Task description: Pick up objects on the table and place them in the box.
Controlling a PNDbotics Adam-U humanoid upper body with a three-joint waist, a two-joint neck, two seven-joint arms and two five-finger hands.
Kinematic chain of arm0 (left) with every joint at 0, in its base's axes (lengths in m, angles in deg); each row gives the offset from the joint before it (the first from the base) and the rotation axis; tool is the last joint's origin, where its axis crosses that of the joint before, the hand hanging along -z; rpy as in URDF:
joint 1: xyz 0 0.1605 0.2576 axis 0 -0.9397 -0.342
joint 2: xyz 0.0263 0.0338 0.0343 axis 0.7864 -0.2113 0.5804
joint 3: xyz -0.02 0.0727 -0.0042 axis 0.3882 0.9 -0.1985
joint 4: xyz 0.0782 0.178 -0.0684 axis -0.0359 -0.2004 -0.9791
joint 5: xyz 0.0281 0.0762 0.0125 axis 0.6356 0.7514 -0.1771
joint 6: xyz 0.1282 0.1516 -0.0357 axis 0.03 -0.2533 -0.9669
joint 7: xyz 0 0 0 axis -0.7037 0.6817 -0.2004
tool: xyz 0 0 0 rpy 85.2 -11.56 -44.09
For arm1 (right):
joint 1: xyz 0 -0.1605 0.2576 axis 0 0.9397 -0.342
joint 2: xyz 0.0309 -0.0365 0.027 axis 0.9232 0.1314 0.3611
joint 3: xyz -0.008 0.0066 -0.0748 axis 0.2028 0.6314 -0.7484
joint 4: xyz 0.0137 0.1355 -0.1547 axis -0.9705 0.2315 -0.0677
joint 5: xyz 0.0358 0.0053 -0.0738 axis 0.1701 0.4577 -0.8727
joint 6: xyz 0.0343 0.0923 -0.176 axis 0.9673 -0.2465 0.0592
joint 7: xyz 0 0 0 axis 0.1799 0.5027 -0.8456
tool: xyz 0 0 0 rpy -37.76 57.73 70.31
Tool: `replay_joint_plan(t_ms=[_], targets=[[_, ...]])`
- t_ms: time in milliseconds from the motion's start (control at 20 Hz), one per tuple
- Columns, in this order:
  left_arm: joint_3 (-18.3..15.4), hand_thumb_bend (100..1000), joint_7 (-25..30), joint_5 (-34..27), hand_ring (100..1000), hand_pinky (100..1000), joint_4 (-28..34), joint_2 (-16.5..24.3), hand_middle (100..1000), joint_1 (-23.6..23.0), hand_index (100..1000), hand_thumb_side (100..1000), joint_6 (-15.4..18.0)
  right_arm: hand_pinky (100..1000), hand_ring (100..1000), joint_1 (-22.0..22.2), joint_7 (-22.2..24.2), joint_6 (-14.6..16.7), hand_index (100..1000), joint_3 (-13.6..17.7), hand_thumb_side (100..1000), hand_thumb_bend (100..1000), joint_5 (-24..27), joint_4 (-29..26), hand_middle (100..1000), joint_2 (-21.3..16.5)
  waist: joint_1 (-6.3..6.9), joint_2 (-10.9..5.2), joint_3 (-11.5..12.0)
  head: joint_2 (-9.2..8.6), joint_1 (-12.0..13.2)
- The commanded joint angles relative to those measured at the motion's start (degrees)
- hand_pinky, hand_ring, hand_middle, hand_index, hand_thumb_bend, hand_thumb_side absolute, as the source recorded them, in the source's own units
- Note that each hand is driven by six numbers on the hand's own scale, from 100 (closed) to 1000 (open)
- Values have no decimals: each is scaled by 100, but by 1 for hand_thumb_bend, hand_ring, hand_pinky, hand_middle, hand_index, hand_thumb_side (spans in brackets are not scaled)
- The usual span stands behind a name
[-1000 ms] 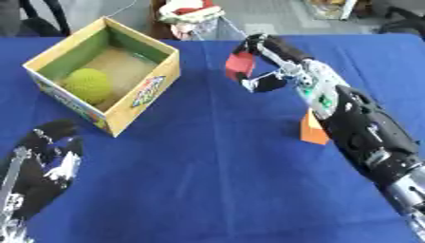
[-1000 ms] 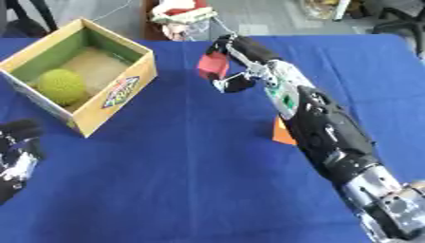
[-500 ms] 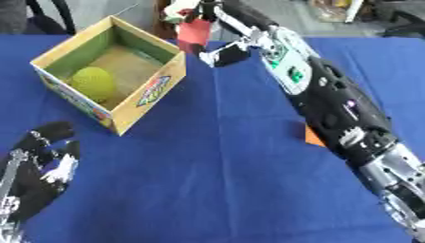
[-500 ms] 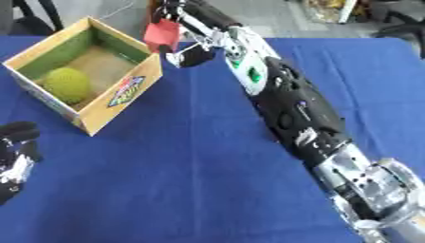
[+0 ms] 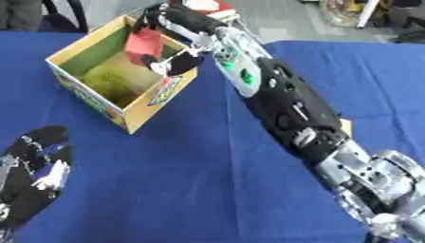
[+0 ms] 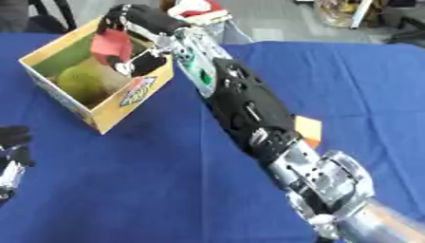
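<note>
My right hand (image 5: 172, 29) reaches over the open cardboard box (image 5: 83, 97) at the upper left, shut on a red object (image 5: 144, 42) that hangs above the box's inside. A yellow-green ball (image 6: 83, 81) lies on the box floor, under and to the left of the red object. An orange object (image 6: 308, 131) lies on the blue table to the right, partly hidden by my right forearm. My left hand (image 5: 33, 180) hovers open at the lower left edge.
The blue cloth table (image 5: 191, 190) spreads around the box. A red and white thing (image 6: 198, 9) sits beyond the table's far edge, behind the box. Chair legs and floor show at the top.
My right hand has carried the red object left from mid-table to over the box. The camera has shifted, so the box now sits a little further right in view.
</note>
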Motion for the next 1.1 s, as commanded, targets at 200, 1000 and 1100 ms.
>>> replay_joint_plan(t_ms=[200,1000,1100], targets=[[29,210,41,-40,788,546,76,80,746,66,801,351,8,857,916,-93,272,-156,1000,40,492,388,-486,-168,956,178,47,-76,-31,-63,-46],[-205,210,-193,40,787,546,53,157,746,-118,801,350,-8,826,884,513,761,-721,969,-918,489,321,2829,-2858,884,-1817,39,-177,-843,28,387],[-242,209,-231,54,787,546,51,171,747,-146,801,350,-10,824,882,854,846,-918,969,-961,491,320,3314,-3535,881,-2280,39,-181,-948,31,430]])
